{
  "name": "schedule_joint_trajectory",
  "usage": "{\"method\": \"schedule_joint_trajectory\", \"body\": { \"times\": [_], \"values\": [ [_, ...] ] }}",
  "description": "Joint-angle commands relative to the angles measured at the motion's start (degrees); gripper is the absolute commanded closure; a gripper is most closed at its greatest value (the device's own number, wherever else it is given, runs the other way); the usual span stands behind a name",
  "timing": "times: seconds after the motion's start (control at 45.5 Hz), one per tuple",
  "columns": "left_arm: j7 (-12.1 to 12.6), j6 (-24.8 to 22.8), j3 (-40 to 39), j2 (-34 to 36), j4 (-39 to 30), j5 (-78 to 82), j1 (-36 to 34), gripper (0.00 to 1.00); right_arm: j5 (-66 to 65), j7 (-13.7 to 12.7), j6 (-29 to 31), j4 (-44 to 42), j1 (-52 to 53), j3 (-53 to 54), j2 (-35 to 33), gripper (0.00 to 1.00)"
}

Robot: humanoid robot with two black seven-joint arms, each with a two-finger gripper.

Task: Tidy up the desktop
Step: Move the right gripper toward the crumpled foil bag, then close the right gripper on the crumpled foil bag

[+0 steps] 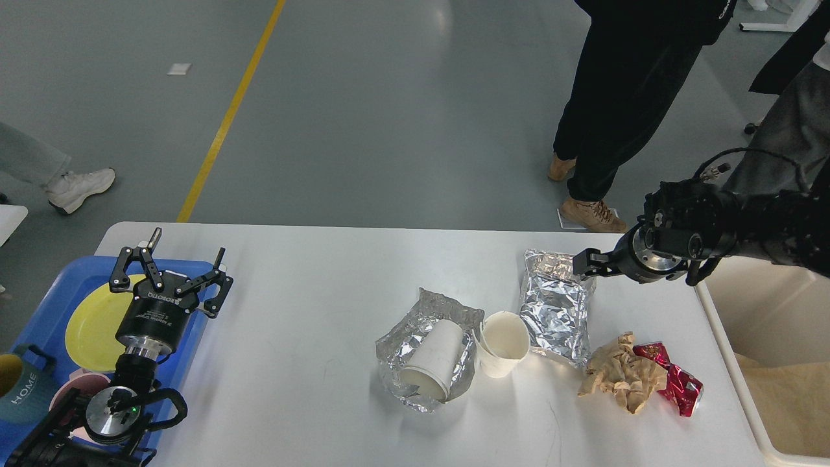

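Observation:
The white desktop [305,324] carries litter in its right half: a flat silver foil bag [556,311], a crumpled foil sheet [397,350] with a paper cup [436,357] lying on it, an upright paper cup [502,344], crumpled brown paper [619,379] and a red wrapper [677,389]. My left gripper [188,245] stands open and empty over the right edge of the blue tray. At the foil bag's far right corner my right gripper [581,264] points mostly down, dark and small, so its fingers cannot be told apart.
A blue tray [48,305] at the left holds a yellow plate [94,321], a pink bowl [78,386] and a teal mug [23,386]. A cream bin [771,331] stands off the right end. People stand beyond the far edge.

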Motion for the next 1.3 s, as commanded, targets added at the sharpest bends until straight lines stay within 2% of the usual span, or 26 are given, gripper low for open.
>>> {"method": "schedule_joint_trajectory", "body": {
  "times": [0.0,0.22,0.352,0.527,0.747,0.835,0.989,1.077,1.274],
  "values": [
    [0.02,0.00,0.01,0.00,0.01,0.00,-0.04,0.03,0.00,-0.37,-0.12,-5.74,-5.21,3.21,2.14,0.00],
    [-0.06,0.00,0.01,0.00,0.01,0.00,0.05,0.03,-0.35,-2.92,-2.41,-10.14,-10.31,4.18,4.34,0.00],
    [0.02,0.00,0.01,0.00,0.01,0.00,0.05,0.03,-0.26,-2.92,-5.48,-10.31,-11.98,4.18,4.52,0.03],
    [0.02,0.00,0.01,0.00,0.01,0.00,-0.04,0.03,-0.26,-3.09,-6.89,-10.75,-13.22,4.36,5.49,0.17],
    [-0.06,0.00,0.01,0.00,0.01,0.00,-0.04,0.03,-0.18,-3.09,-7.24,-14.44,-16.47,4.71,6.37,0.19],
    [-0.06,0.00,0.01,0.00,0.01,0.00,-0.04,0.03,-0.09,-3.18,-7.33,-15.15,-17.26,4.71,6.45,0.30],
    [-0.06,0.00,0.01,0.00,0.01,0.00,-0.04,0.03,0.09,-3.18,-7.24,-14.97,-18.05,4.89,6.45,0.81],
    [0.02,0.00,0.01,0.00,0.01,0.00,-0.04,0.03,0.00,-3.18,-7.24,-14.97,-18.49,4.89,6.63,0.99],
    [0.02,0.00,0.01,0.00,0.01,0.00,-0.04,0.03,0.09,-3.27,-7.33,-14.97,-18.49,4.97,6.80,1.00]
  ]
}}
